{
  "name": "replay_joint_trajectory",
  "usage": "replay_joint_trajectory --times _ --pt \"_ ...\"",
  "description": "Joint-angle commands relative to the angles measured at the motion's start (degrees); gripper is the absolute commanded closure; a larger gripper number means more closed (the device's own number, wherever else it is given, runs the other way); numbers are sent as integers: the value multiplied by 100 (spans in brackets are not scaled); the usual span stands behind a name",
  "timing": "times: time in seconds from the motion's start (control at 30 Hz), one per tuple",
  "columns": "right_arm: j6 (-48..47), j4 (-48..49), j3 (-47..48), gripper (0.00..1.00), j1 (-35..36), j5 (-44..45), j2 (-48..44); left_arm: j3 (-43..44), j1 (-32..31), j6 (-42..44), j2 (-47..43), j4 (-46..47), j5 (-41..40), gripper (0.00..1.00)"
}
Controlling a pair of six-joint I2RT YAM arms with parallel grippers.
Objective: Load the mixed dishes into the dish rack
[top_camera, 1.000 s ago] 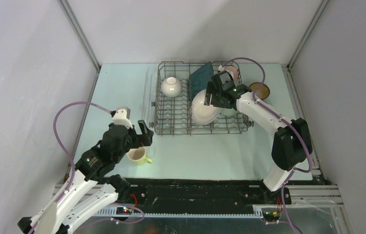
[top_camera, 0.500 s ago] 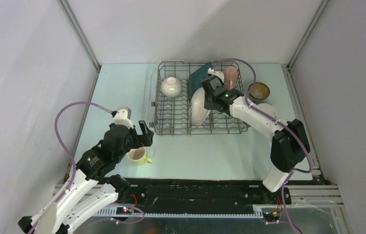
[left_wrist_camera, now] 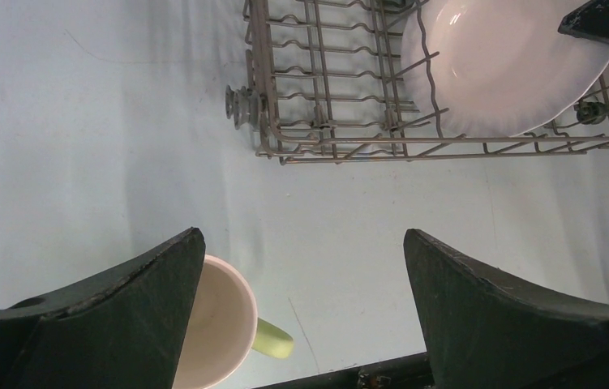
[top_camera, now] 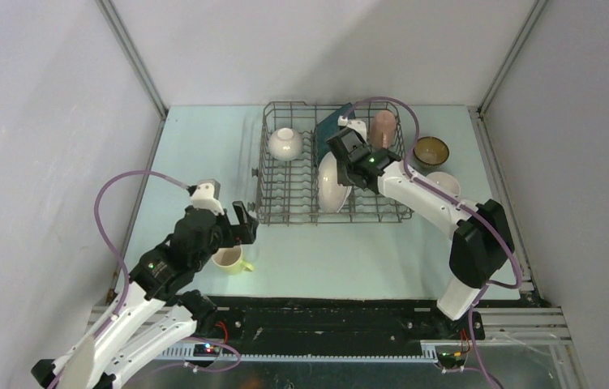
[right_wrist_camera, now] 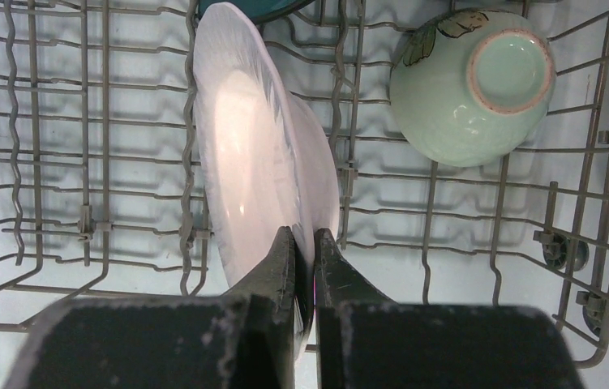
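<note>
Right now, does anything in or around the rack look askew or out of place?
Nothing looks spilled or broken. The white plate stands on edge in the rack, leaning a little, its rim pinched by the right gripper. A brown bowl and a mug sit outside the rack.

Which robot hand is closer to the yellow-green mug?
Left. The left gripper hangs open just above the mug; the right gripper is across in the dish rack, pinching the white plate.

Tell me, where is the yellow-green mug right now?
In the top view, the mug stands on the table at the left, in front of the rack, beside the open jaws of the left arm.
</note>
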Motion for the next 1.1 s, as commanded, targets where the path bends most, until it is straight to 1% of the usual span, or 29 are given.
replay_joint_trajectory --times 0.0,0.1,0.17,0.3,0.37,0.5,0.6,0.77,0.83,0.93,1.07 --pt "48 404 405 100 203 -616 26 -145 44 -245 -2 475 186 0" --pt "55 404 299 100 202 -852 154 -337 161 -439 42 834 351 0" --pt "63 435 219 100 203 -996 207 -462 349 -518 68 1062 717 0" --pt "4 480 102 100 205 -1071 180 -470 657 -545 148 1234 802 0" --pt "-68 511 60 100 197 -1089 129 -438 851 -547 205 1341 874 0" --pt "-193 560 32 100 189 -1155 45 -517 1488 -659 405 1815 1188 0" --pt "-212 576 27 100 148 -1293 2 -544 1729 -714 531 2132 1127 0" --pt "-185 769 -103 100 51 -1477 -252 -876 1946 -839 760 3029 890 0" --pt "-246 820 -103 100 38 -1486 -319 -954 1966 -854 988 3321 859 0" --pt "-282 844 -65 100 21 -1559 -362 -897 1970 -817 1613 3697 1266 0" --pt "-70 819 21 100 20 -1722 -280 -586 1970 -622 2317 3870 1521 6"
